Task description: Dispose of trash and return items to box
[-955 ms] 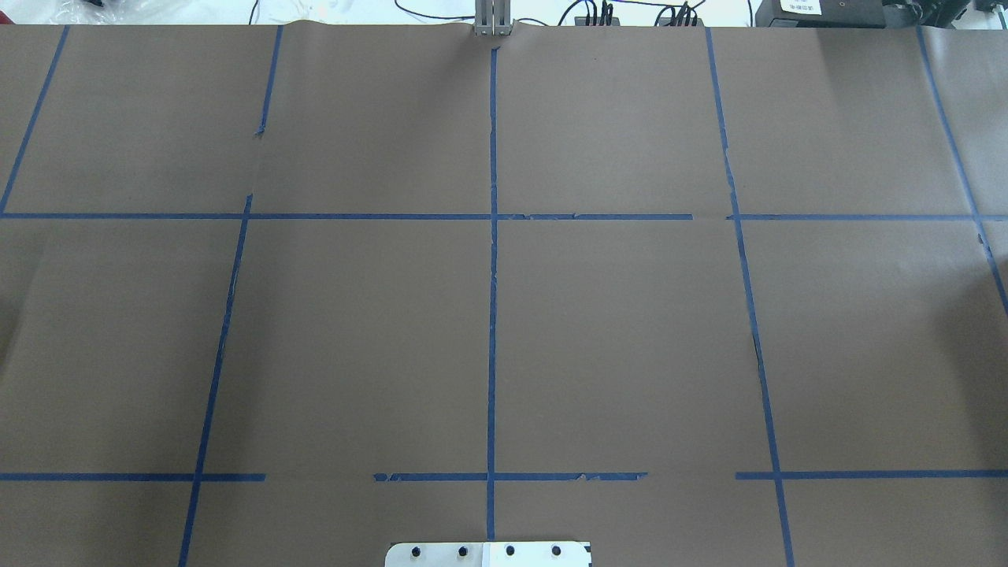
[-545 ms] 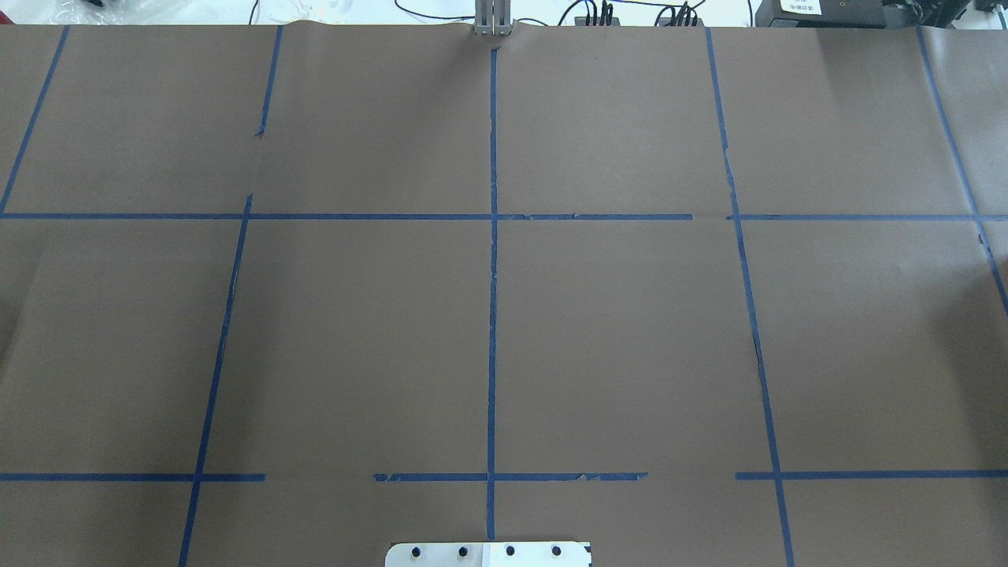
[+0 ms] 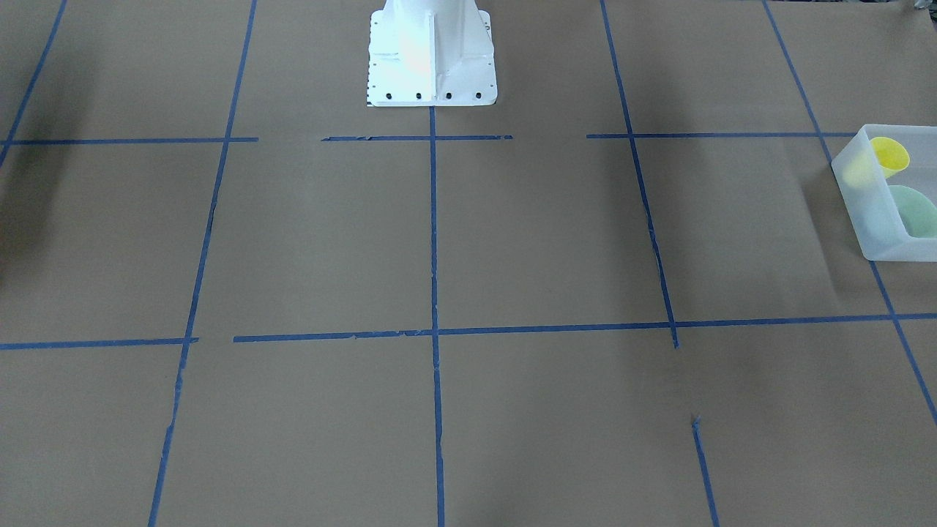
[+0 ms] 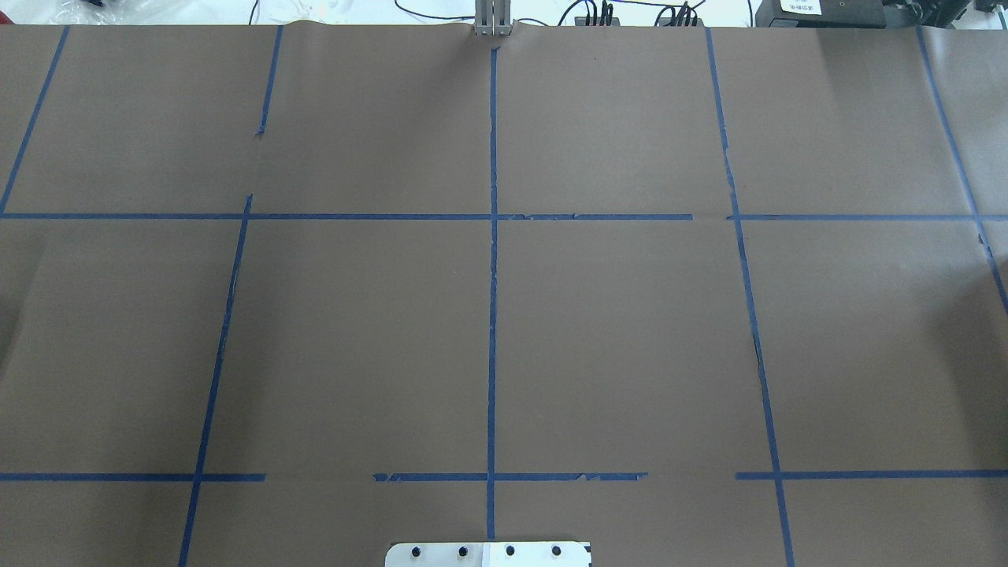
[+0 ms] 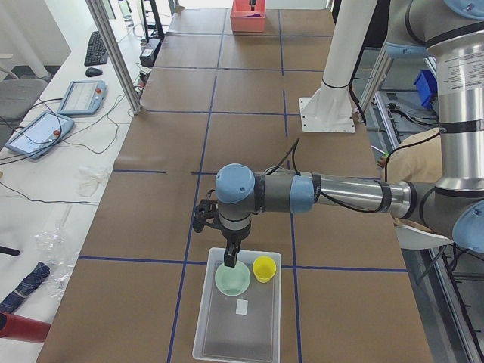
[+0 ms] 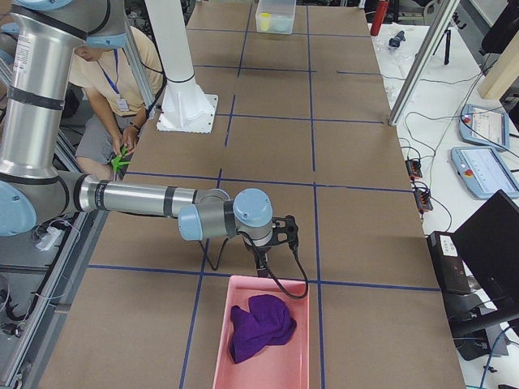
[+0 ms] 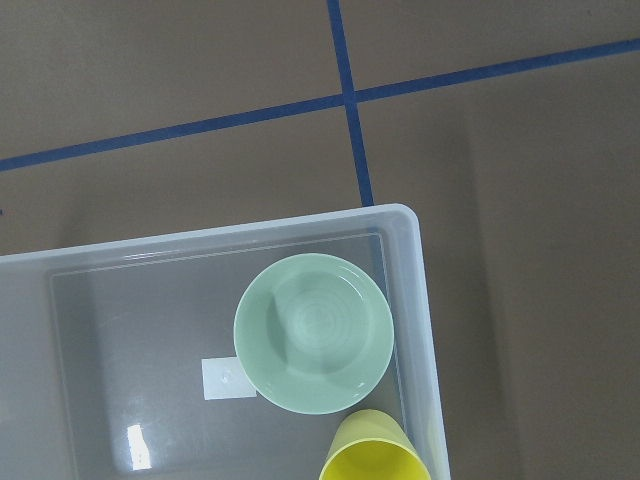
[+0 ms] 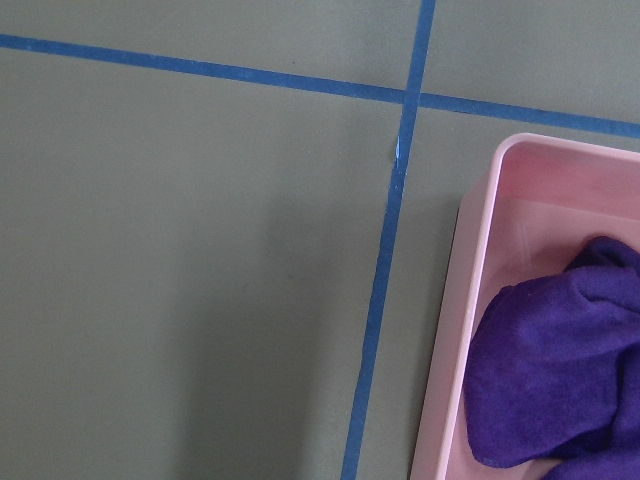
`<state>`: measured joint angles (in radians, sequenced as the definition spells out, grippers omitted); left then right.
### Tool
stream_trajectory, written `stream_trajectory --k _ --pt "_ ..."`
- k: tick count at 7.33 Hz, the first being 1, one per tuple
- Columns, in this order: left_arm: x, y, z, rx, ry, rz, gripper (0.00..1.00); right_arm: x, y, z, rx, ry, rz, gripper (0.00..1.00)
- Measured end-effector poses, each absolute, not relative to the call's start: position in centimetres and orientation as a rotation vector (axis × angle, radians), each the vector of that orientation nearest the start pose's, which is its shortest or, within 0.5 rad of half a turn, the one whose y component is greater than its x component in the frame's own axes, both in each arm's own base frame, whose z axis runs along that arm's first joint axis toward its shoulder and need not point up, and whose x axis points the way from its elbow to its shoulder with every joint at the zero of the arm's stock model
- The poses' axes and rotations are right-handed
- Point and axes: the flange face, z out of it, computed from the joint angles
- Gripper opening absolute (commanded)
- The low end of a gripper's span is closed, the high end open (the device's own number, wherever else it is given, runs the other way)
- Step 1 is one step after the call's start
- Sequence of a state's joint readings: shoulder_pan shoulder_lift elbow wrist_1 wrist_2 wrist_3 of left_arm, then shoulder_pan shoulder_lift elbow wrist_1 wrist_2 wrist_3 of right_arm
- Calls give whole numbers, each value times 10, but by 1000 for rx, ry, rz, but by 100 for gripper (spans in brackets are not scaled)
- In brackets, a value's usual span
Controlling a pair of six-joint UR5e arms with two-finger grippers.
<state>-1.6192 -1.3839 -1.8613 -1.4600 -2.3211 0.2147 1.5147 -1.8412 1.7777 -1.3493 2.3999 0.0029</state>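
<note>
The frosted-white box (image 7: 416, 300) holds the pale mint-green bowl (image 7: 313, 333) and the yellow cup (image 7: 375, 452), side by side at one end, near its white label (image 7: 227, 378). The box (image 3: 871, 219), cup (image 3: 890, 155) and bowl (image 3: 915, 208) also show at the right edge of the front-facing view. In the exterior left view my left gripper (image 5: 230, 259) hangs just above the bowl (image 5: 233, 281); I cannot tell whether it is open or shut. In the exterior right view my right gripper (image 6: 262, 264) hangs beside the pink bin's far end; its state is also unclear.
A pink bin (image 6: 243, 356) holding a purple cloth (image 6: 261, 327) lies at the table's right end; it also shows in the right wrist view (image 8: 470, 300). The white robot base (image 3: 430, 58) stands at the table's robot-side edge. A person (image 6: 109, 73) sits behind the robot.
</note>
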Motion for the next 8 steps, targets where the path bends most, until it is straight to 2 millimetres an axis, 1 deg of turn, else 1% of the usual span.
stream_trajectory --k 1,3,5,8 --pt "-85 -406 614 89 747 153 100 39 -390 644 94 -827 -100 100" --pt "-85 -404 613 91 752 153 100 47 -395 631 68 -749 -75 100" --pt "-85 -405 610 98 752 155 100 51 -397 629 68 -711 -70 100" --pt "-86 -406 608 104 751 158 100 52 -395 632 63 -706 -67 100"
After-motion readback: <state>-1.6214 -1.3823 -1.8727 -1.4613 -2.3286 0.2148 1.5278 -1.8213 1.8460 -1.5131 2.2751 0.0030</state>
